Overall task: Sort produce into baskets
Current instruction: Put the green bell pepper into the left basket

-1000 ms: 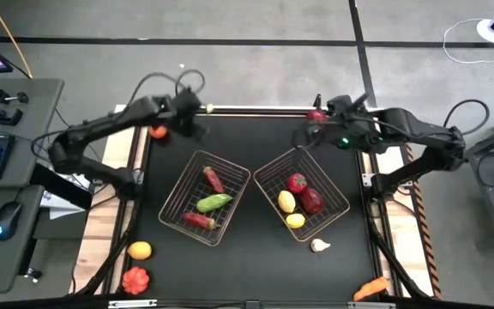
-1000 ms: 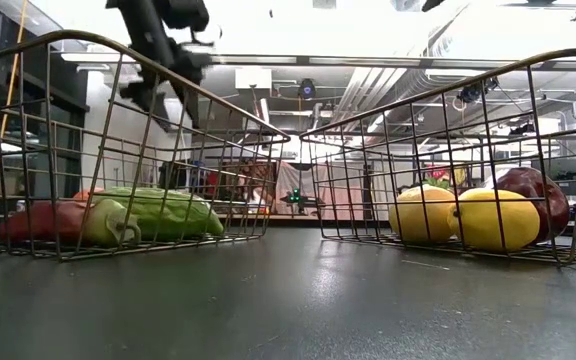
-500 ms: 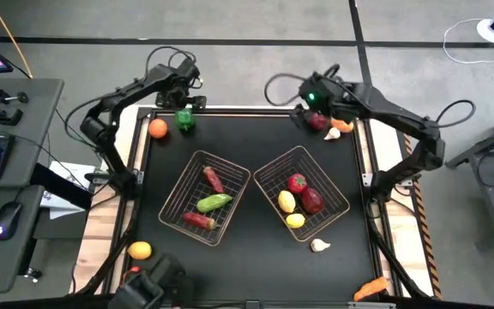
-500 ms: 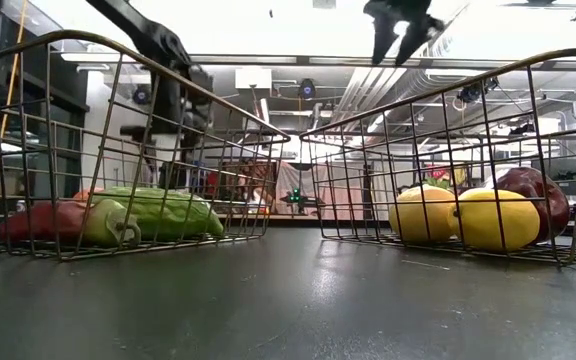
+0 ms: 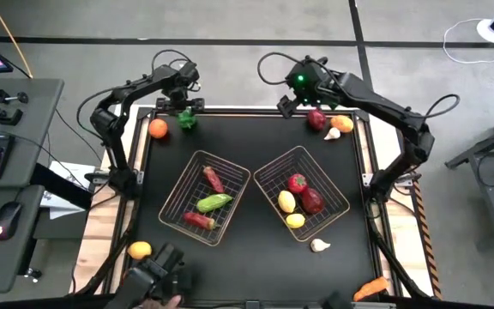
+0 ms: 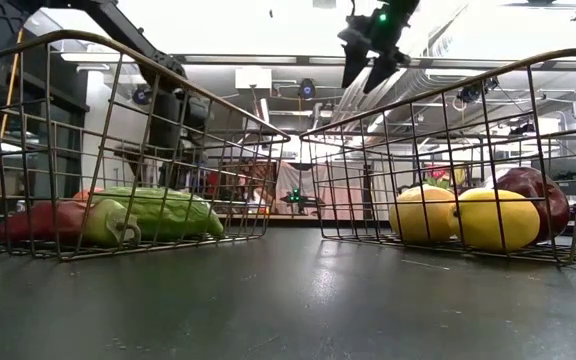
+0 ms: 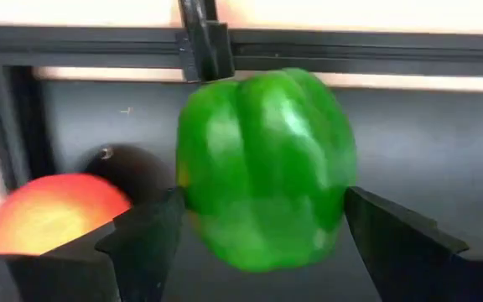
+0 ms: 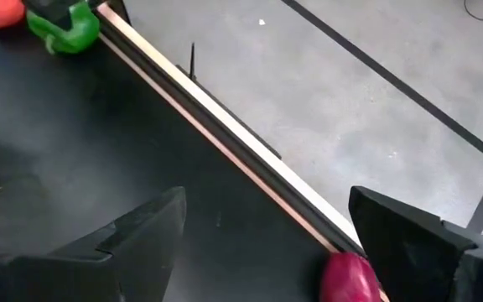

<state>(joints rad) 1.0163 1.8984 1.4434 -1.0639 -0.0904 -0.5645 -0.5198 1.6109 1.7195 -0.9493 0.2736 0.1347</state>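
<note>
1. Our left gripper (image 7: 258,243) has its fingers apart, straddling the upright green pepper (image 7: 265,168) at the counter's far-left edge.
2. Right gripper (image 5: 292,105) hovers spread and empty, far right.

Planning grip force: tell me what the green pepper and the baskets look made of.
Green pepper: probably moulded plastic, since its smooth skin carries soft, glossy highlights; a rubbery material can't be ruled out. Baskets: thin copper-brown metal wire in an open grid, see-through and faintly shiny, apparently rigid.
</note>
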